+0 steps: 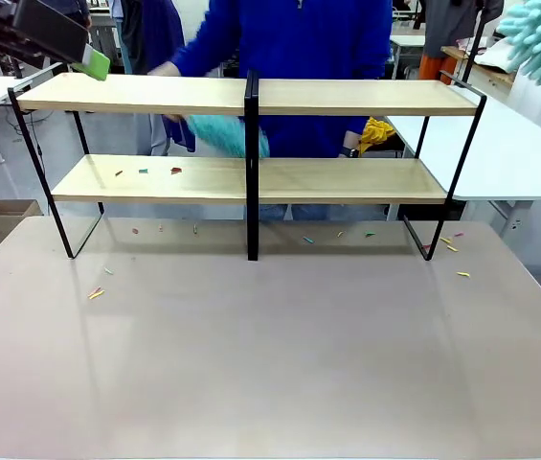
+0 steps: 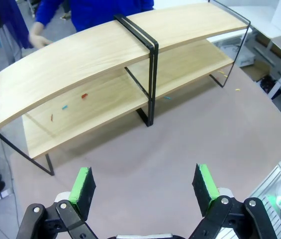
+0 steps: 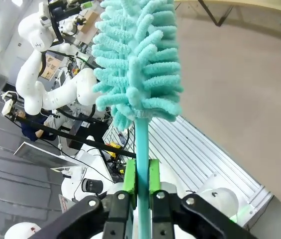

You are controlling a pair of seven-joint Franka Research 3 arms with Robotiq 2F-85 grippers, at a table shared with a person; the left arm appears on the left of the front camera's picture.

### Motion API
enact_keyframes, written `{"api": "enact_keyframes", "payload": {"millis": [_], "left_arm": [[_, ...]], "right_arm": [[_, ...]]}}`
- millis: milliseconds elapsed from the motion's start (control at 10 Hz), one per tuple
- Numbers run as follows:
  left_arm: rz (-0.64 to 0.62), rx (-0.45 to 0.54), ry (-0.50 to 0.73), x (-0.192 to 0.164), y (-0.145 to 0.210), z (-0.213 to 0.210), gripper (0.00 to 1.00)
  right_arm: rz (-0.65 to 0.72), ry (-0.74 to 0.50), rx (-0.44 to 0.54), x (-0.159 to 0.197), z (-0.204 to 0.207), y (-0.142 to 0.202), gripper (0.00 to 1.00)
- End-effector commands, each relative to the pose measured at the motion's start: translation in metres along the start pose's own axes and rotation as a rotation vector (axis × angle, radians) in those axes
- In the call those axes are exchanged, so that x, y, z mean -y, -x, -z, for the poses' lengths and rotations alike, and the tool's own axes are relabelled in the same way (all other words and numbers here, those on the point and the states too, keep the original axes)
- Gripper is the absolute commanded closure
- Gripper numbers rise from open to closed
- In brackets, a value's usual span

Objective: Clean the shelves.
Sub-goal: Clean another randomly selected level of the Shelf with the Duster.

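Shelves (image 1: pixel 347 96) stand near duster (image 3: pixel 138 64) held high in right jaws

Two-tier wooden shelves (image 1: pixel 347 97), upright (scraps (image 1: pixel 175 171) on lower board)

Light wood grain on boards of the shelves (image 1: pixel 347 97), black on frame. Grey-beige table (image 1: pixel 270 364) under the shelves. Red, teal and yellow scraps (image 1: pixel 176 171) on and below the shelves. Teal person's duster (image 1: pixel 217 134) and blue sleeve (image 1: pixel 203 43) behind the shelves. Teal shaggy duster (image 3: pixel 135 59), teal handle. Green pads (image 2: pixel 83 185) on black left gripper (image 2: pixel 142 181).
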State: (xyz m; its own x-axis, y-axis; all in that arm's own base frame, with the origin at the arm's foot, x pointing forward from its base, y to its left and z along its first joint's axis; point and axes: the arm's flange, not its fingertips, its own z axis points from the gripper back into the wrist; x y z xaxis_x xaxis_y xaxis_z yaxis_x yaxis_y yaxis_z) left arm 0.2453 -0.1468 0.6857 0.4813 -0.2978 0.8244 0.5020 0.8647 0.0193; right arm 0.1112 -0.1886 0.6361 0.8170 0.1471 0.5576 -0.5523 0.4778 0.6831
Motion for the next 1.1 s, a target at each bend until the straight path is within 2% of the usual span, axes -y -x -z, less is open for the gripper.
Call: {"api": "enact_keyframes", "payload": {"millis": [0,200,300,400,600,700,800,900,1000], "left_arm": [[-0.002,0.007,0.012,-0.001,0.0,0.0,0.0],[-0.002,0.007,0.012,-0.001,0.0,0.0,0.0],[-0.002,0.007,0.012,-0.001,0.0,0.0,0.0],[-0.002,0.007,0.012,-0.001,0.0,0.0,0.0],[-0.002,0.007,0.012,-0.001,0.0,0.0,0.0],[-0.002,0.007,0.012,-0.001,0.0,0.0,0.0],[-0.002,0.007,0.012,-0.001,0.0,0.0,0.0],[-0.002,0.007,0.012,-0.001,0.0,0.0,0.0],[-0.002,0.007,0.012,-0.001,0.0,0.0,0.0]], "right_arm": [[-0.03,-0.002,0.003,-0.008,-0.005,0.007,0.88],[0.002,0.003,-0.001,-0.001,0.0,0.0,0.88],[0.015,0.061,-0.022,-0.013,-0.012,0.02,0.88],[-0.008,0.115,-0.116,-0.017,0.016,0.013,0.88],[-0.053,0.134,-0.315,-0.008,0.12,-0.026,0.88],[-0.07,0.144,-0.385,-0.009,0.168,-0.035,0.88],[-0.09,0.167,-0.426,-0.013,0.222,-0.038,0.88],[-0.117,0.202,-0.414,-0.021,0.252,-0.033,0.88],[-0.237,0.258,-0.472,-0.034,0.261,-0.021,0.88]]}}
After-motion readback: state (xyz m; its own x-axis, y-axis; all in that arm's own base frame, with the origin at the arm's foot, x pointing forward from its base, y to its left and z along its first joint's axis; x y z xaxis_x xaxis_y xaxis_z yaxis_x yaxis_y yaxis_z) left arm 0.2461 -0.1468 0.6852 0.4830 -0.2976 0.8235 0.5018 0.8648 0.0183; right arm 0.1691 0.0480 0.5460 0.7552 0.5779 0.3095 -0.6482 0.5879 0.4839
